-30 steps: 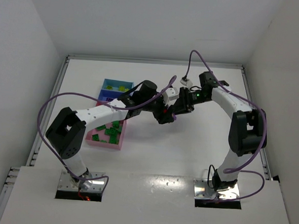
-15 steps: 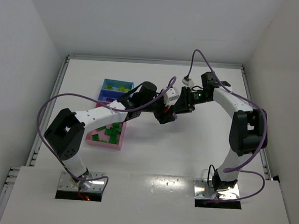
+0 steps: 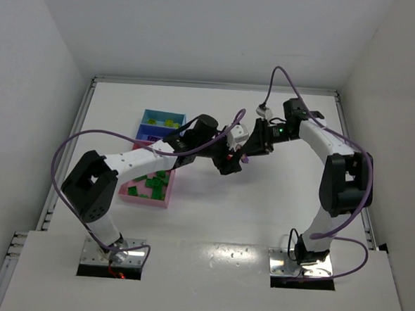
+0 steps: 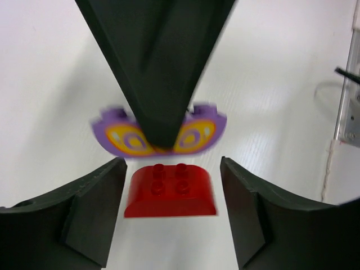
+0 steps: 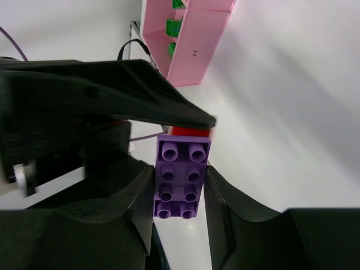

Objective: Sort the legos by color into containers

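Purple brick (image 5: 176,179) pinched tight in right tool (image 5: 177,171). Red brick (image 4: 170,191) on tabletop (image 4: 281,84) inside part-open left tool (image 4: 171,167), ungripped. Pick step; next likely: close on red, carry to trays (image 3: 145,200).

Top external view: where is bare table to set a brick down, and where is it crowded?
Free: the table between the pink container and the right arm's base, and the far strip behind the blue containers. Crowded: mid-table, where left end effector and right end effector meet at the red brick.
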Tool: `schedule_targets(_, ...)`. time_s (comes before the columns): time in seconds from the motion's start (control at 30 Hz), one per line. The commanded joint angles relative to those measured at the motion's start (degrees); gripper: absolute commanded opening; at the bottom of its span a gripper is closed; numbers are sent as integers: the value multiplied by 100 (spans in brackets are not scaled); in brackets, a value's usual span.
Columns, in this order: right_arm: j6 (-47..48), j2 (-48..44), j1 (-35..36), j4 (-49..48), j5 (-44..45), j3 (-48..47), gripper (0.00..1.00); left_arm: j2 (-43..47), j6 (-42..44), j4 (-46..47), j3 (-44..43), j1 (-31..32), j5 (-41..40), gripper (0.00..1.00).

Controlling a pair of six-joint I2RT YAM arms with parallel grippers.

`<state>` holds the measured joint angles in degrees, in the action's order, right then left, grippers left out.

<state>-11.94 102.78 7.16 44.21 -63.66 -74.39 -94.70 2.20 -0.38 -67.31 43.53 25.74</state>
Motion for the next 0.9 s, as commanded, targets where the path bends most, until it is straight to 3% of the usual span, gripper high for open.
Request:
schedule_targets(0.0, 272, -355, -118, 114, -314, -401, 0, -93, 132, -515, -2, 85, 256, 74)
schedule_targets(0.13, 395, -355, -118, 228, -209, -401, 0, -207, 246, -639, -72, 86, 336, 76)
schedule_targets(0.27, 587, -355, -65, 342, -33, -401, 0, -207, 298, -639, -72, 86, 336, 66)
schedule_targets(0.37, 790, -355, -65, 431, 274, -401, 0, -112, 299, -639, -20, 86, 275, 66)
schedule_targets(0.53, 1159, -644, -57, 537, 1571, -453, 0, 748, 115, -428, 507, -37, -577, 70)
schedule_targets(0.77, 1607, -777, 154, 457, 2814, -1304, 0, 1654, -886, -603, 622, -1371, -2010, 72)
schedule_targets(0.87, 1660, -655, 277, 274, 3087, -1761, 0, 1998, -888, -831, 622, -1566, -2520, 74)
